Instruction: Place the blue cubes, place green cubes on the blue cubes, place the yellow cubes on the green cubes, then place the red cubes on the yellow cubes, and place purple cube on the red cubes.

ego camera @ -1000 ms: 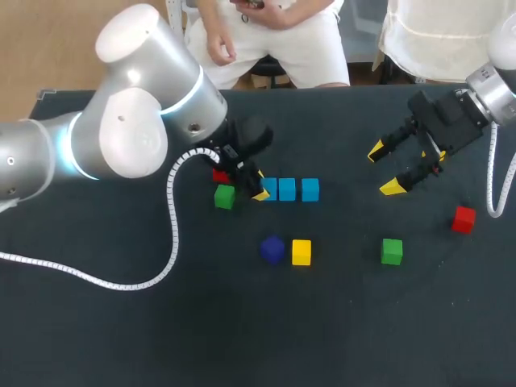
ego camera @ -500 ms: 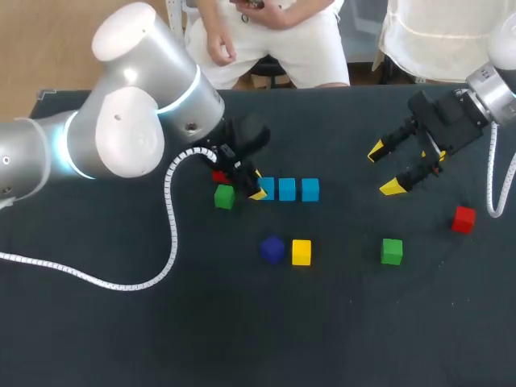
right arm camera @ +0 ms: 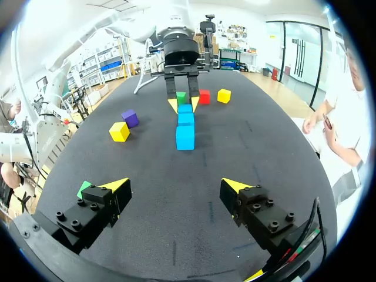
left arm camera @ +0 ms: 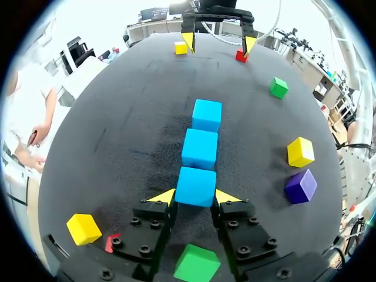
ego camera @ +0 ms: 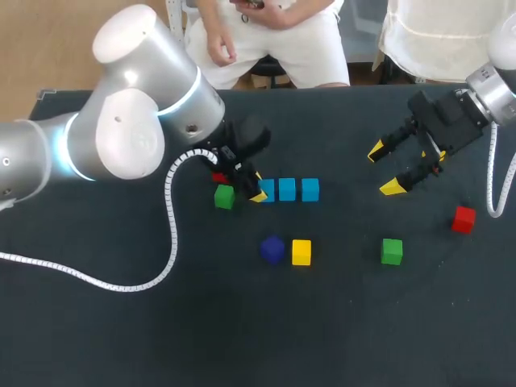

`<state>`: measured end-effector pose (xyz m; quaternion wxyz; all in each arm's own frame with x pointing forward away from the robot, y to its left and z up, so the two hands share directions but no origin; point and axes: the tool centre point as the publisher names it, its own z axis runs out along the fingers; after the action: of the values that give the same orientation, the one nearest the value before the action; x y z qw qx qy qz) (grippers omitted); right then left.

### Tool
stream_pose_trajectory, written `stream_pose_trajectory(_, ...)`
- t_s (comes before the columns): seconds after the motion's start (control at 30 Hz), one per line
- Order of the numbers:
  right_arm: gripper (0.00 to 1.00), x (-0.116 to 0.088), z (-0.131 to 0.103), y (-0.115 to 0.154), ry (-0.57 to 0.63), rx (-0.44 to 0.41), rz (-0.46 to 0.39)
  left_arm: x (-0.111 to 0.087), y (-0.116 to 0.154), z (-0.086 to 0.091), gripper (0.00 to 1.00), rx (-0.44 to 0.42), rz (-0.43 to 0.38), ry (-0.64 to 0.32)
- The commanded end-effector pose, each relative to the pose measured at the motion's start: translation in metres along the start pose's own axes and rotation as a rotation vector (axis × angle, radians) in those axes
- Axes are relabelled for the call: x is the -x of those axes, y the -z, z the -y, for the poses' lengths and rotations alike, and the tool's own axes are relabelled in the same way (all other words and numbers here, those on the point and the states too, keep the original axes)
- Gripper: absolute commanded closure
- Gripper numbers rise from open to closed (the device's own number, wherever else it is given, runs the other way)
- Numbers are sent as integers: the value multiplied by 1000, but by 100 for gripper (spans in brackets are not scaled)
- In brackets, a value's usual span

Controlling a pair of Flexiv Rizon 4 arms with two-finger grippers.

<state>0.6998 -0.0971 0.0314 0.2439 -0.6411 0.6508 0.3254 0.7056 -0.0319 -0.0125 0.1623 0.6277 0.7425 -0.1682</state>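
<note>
1. Jaws: left gripper (left arm camera: 195, 198) is narrow, tips pinching the nearest blue cube (left arm camera: 195, 185) from both sides. The cube sits on the table as the end of the base row, probably being squared up.
2. The row runs to 3 o'clock: middle blue cube (ego camera: 287, 189), far blue cube (ego camera: 310, 189), close-packed.
3. Green cube (ego camera: 225, 196) at 9 o'clock of the row, likely the next pick.
4. Purple cube (ego camera: 272, 248) and yellow cube (ego camera: 301, 251) at 6 o'clock, apart.
5. Right gripper (ego camera: 387, 168) is wide open, empty, hovering at 3 o'clock, probably parked clear.
6. Table (ego camera: 161, 339): dark, matte, flat.
</note>
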Motion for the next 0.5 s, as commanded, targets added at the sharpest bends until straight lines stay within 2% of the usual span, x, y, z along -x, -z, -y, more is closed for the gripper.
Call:
stream_pose_trajectory(0.03, 0, 0, 0, 0, 1, -1, 1, -1, 1, 1, 100, 2, -1, 2)
stream_pose_trajectory(0.5, 0, 0, 0, 0, 1, -1, 1, -1, -2, -4, 100, 0, -1, 0)
